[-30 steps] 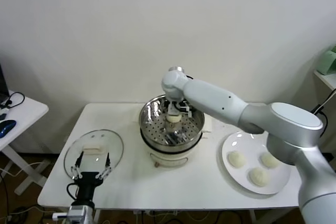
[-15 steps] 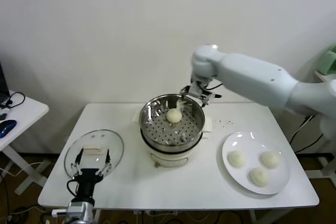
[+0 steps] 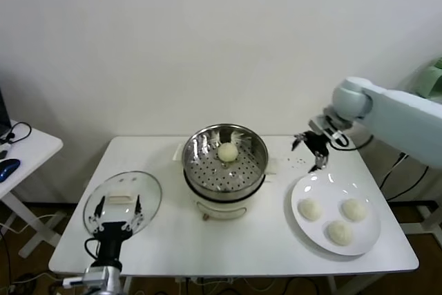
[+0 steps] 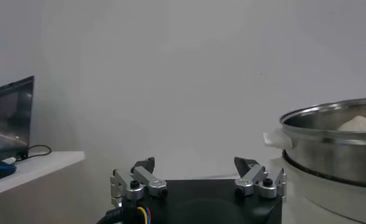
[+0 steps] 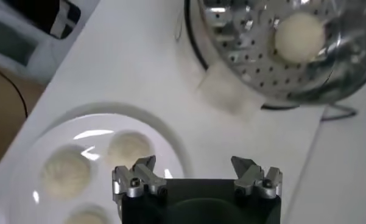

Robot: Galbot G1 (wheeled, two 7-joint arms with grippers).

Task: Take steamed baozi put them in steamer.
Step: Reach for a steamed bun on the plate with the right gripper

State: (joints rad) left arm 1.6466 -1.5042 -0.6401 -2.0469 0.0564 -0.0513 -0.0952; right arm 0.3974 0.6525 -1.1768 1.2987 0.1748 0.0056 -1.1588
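our right gripper (image 3: 312, 151) above table, jaws apart, empty | one baozi (image 3: 228, 151) in steamer (image 3: 207, 170) | three on plate (image 3: 304, 188) | left gripper (image 3: 119, 213) parked, jaws apart

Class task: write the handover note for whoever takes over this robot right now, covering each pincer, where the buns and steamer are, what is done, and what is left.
Right pincer: open, empty, above the table between the shiny round steel steamer and the flat white plate.
Left pincer: open, idle at the near table edge by the round glass lid.
Done: one cream-white steamed bun lies in the steamer.
Left: three buns on the plate to move across.
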